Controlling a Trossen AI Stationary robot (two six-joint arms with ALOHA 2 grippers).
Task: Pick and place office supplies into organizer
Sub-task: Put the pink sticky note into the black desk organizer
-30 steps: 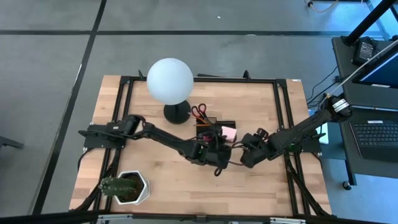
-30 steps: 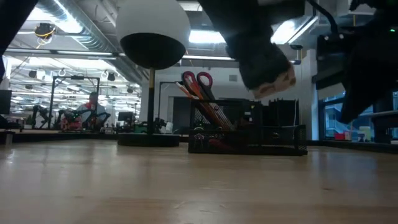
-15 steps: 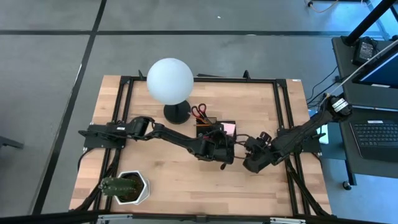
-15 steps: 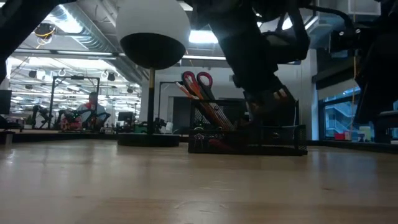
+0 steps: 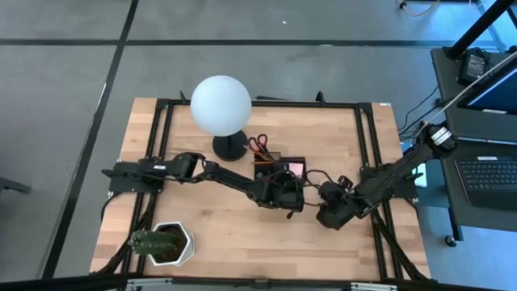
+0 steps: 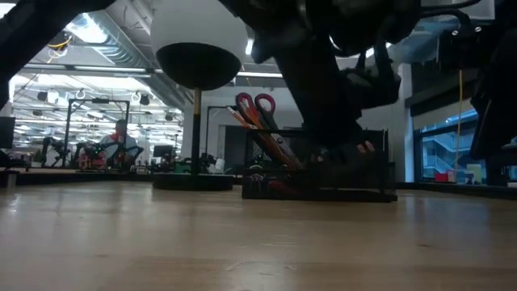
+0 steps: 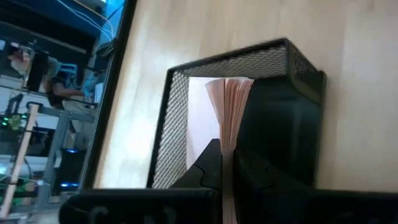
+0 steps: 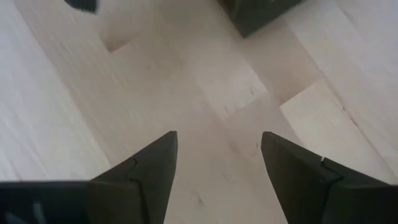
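The organizer (image 5: 275,166) is a black mesh tray right of the lamp's base, with red-handled scissors (image 6: 255,103) and pencils standing in its left part. My left gripper (image 7: 227,163) is shut on the pink sticky-note pad (image 7: 227,115). It slants down into the organizer's open mesh compartment (image 7: 177,130), and shows low over the organizer (image 6: 339,149) in the low view. My right gripper (image 8: 217,163) (image 5: 329,213) hangs open over bare wood, right of the organizer. My left gripper pinches the pad's two flat faces (image 7: 225,152) between its two fingers, so the stack of sheets shows edge-on. The fingers slant down from the table's near side. The pad stands on edge inside the mesh compartment; whether it touches the floor, I cannot tell.
A white globe lamp (image 5: 220,105) on a round black base stands left of the organizer at the far side. A green plant in a white pot (image 5: 164,243) sits at the near left corner. Bare wood lies near and right of the organizer.
My left gripper has sunk and gone toward the far edge with the pad, from above the organizer down into its right compartment, rolling a little. My right gripper has swung slightly toward the near edge, staying open.
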